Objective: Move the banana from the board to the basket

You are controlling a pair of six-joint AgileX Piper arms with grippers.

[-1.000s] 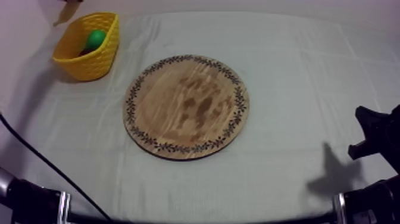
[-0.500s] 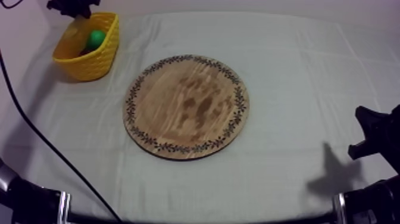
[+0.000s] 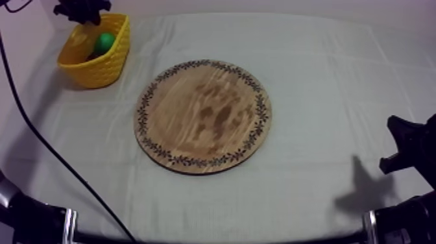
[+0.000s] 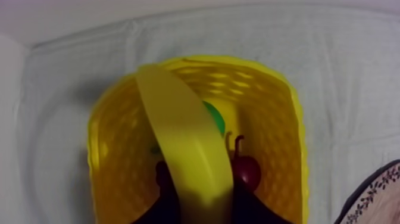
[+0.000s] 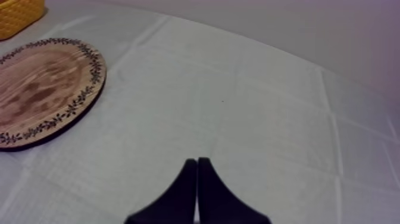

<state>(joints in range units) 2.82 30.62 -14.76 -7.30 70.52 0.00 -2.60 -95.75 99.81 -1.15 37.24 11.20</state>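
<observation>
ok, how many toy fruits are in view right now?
3. The banana, held by the left tool over the yellow basket; a green fruit and a small red fruit inside the basket. More could be hidden under the banana.
</observation>
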